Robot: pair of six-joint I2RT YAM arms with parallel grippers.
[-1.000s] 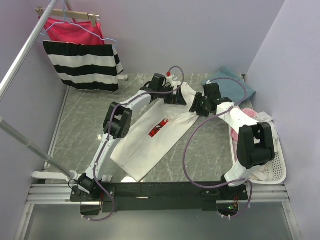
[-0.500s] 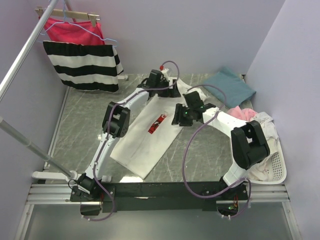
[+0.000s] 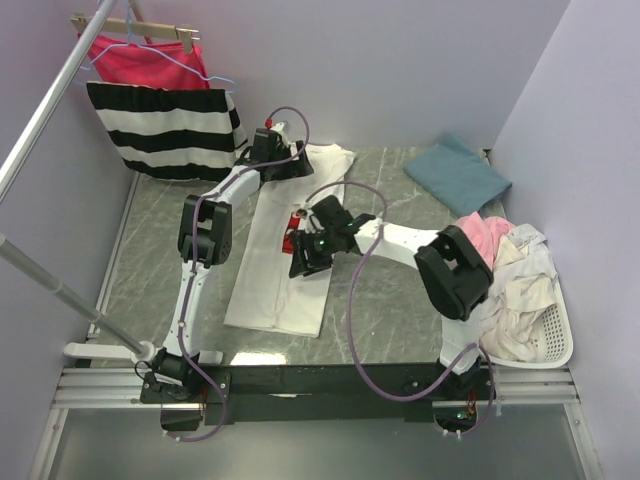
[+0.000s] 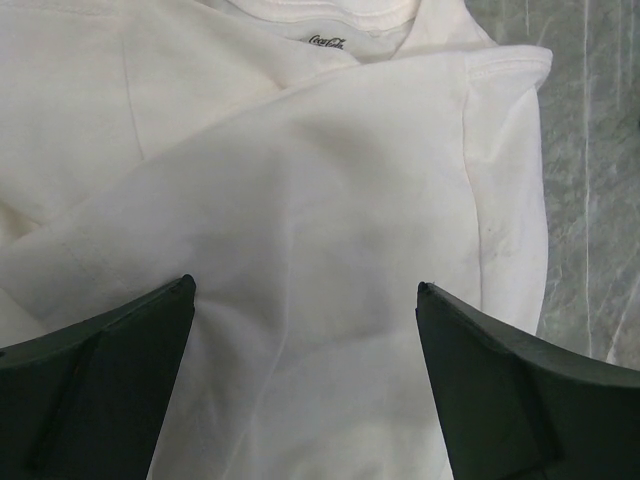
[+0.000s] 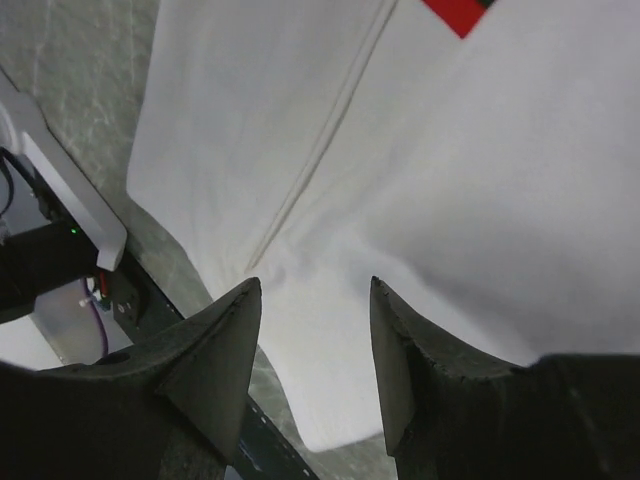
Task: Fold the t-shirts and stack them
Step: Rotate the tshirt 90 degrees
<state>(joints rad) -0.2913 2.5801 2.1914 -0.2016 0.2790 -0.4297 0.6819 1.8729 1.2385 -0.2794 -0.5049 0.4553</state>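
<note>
A striped garment (image 3: 165, 130) hangs just left of the left gripper (image 3: 305, 165). A red-pink garment (image 3: 140, 58) hangs behind it on a wooden hanger (image 3: 130, 28), farther left and back. A metal rail (image 3: 50, 95) slants well left of that gripper. A white basket (image 3: 562, 345) sits well right of the right gripper (image 3: 300, 262), on the grey marble table (image 3: 160, 250).

Open stretch of grey counter (image 3: 160, 260) left of the white t-shirt (image 3: 270, 290), closed off far-left by the striped garment (image 3: 165, 130) hanging under a slanting metal rail (image 3: 50, 100). Middle barred by the right arm (image 3: 400, 238) reaching low across. Bare counter before the teal t-shirt (image 3: 460, 175); right edge blocked by the basket (image 3: 558, 345) of heaped clothes (image 3: 510, 280)
</note>
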